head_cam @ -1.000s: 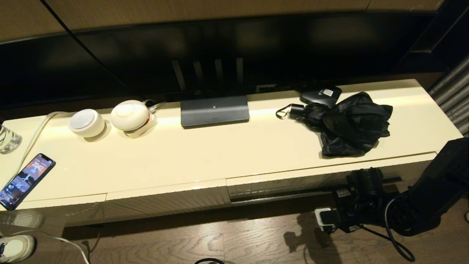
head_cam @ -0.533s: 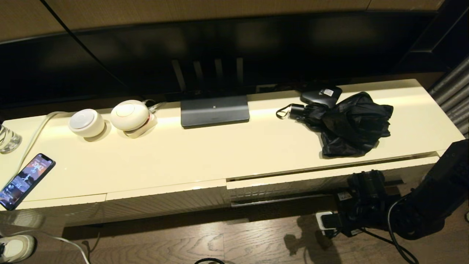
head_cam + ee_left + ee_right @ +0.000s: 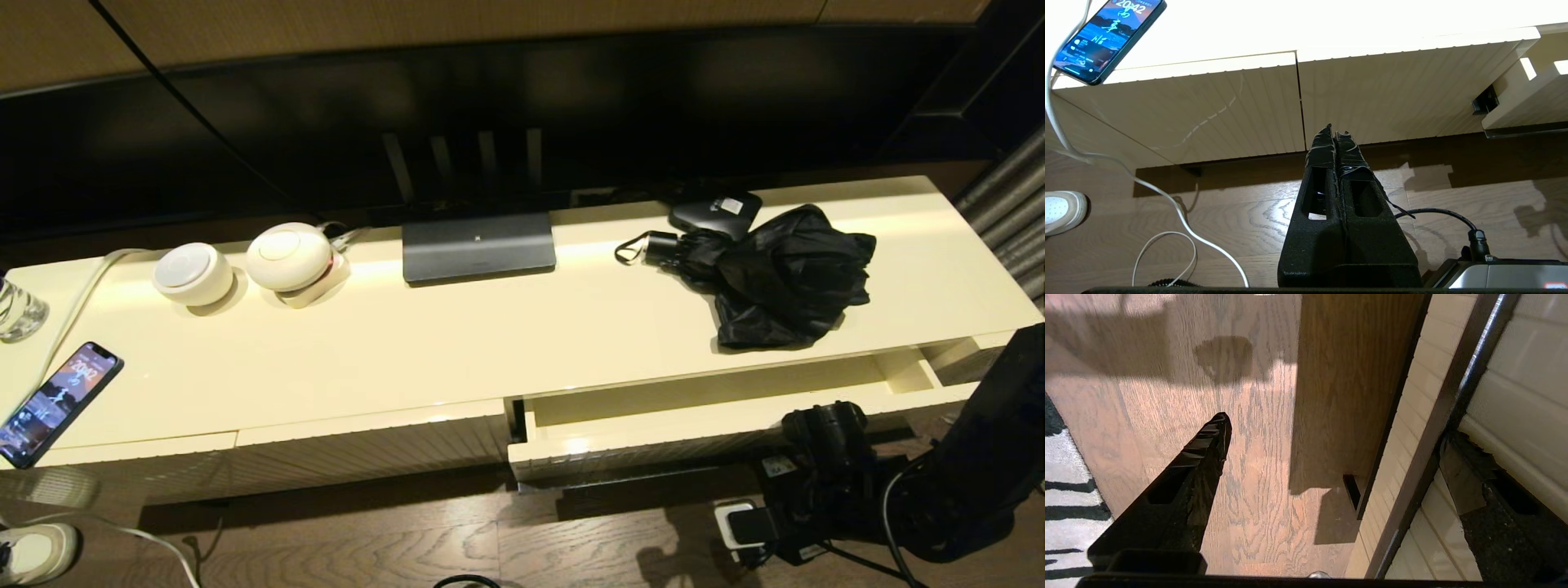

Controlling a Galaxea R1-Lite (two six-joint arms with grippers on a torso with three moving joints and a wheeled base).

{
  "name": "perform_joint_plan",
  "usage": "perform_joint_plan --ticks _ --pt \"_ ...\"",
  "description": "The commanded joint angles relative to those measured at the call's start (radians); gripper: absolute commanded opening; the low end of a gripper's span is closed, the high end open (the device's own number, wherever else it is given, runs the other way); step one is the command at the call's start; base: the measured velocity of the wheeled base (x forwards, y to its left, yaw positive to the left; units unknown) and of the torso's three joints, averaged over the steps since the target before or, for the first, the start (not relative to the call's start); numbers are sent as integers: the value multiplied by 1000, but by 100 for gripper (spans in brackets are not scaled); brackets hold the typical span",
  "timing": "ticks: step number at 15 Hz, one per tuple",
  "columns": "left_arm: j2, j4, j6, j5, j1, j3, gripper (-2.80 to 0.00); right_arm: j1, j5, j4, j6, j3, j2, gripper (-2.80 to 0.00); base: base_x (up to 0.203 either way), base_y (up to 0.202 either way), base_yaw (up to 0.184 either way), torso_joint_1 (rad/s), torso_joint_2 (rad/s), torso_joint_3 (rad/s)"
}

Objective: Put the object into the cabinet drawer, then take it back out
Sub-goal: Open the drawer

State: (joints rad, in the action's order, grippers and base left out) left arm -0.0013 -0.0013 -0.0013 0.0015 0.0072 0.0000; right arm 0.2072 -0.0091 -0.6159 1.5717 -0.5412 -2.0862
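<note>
The black folding umbrella (image 3: 775,278) lies rumpled on the right of the cream cabinet top (image 3: 457,343), handle and wrist loop pointing left. Below it the cabinet drawer (image 3: 694,445) stands partly pulled out, its shallow inside (image 3: 702,392) bare. My right arm (image 3: 824,457) is low in front of the drawer's right half. My right gripper (image 3: 1336,426) is open: one finger (image 3: 1474,477) sits behind the drawer's dark lower strip (image 3: 1453,416), the other (image 3: 1208,457) hangs over the floor. My left gripper (image 3: 1335,130) is shut and empty, low before the shut front panels (image 3: 1208,114).
A small black box with a white label (image 3: 717,211) lies behind the umbrella. A grey router (image 3: 478,245), two white round devices (image 3: 194,273), a glass (image 3: 16,309) and a lit phone (image 3: 57,400) are on the top. Cables lie on the wooden floor.
The drawer has slid out toward me from nearly shut, showing its inside. My right arm has drawn back with it. The umbrella has not moved.
</note>
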Motion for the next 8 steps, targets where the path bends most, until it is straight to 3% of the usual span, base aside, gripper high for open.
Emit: perform_joint_plan --ticks 1,8 --pt "1 0 0 0 0 3 -280 1 3 -7 8 42 27 0 0 0 0 0 0 0" --pt "1 0 0 0 0 3 -280 8 25 -5 8 127 131 0 0 0 0 0 0 0"
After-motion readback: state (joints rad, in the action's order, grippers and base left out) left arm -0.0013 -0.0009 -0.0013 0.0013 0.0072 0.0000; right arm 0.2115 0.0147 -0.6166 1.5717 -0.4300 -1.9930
